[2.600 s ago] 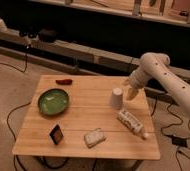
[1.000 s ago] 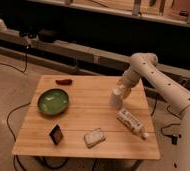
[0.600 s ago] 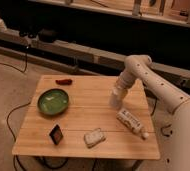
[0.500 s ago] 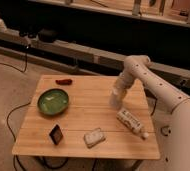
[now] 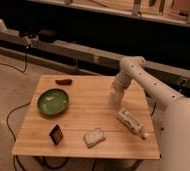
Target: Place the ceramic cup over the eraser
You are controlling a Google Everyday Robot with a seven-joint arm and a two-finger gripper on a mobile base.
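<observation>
Wooden worktop (image 5: 88,109) viewed from the front and somewhat above. White arm (image 5: 153,91) coming in from the right side, elbow high near the back edge, forearm angled down toward right-centre of the worktop. End effector (image 5: 115,93) low over the ceramic cup (image 5: 113,100), touching or just around its top; which of the two, cannot tell. Open, closed or gripping: cannot tell, white on white. Ceramic cup at right-centre of the worktop, in the back half, directly beneath the end effector; resting or slightly raised, cannot tell.

Eraser (image 5: 56,134) near the front-left edge, small dark block with reddish-orange face toward the camera, well apart from the ceramic cup. Green bowl (image 5: 53,102) on the left side, behind the eraser, near it but not touching. Pale pad (image 5: 94,137) at front-centre, lying flat, to the right of the eraser. White labelled bottle (image 5: 131,123) lying on its side at front-right, cap end toward the front-right corner, near the ceramic cup but apart from it. Small dark-red elongated thing (image 5: 64,81) at the back-left edge, behind the green bowl. Dark cable (image 5: 12,116) on the floor left of the worktop.
</observation>
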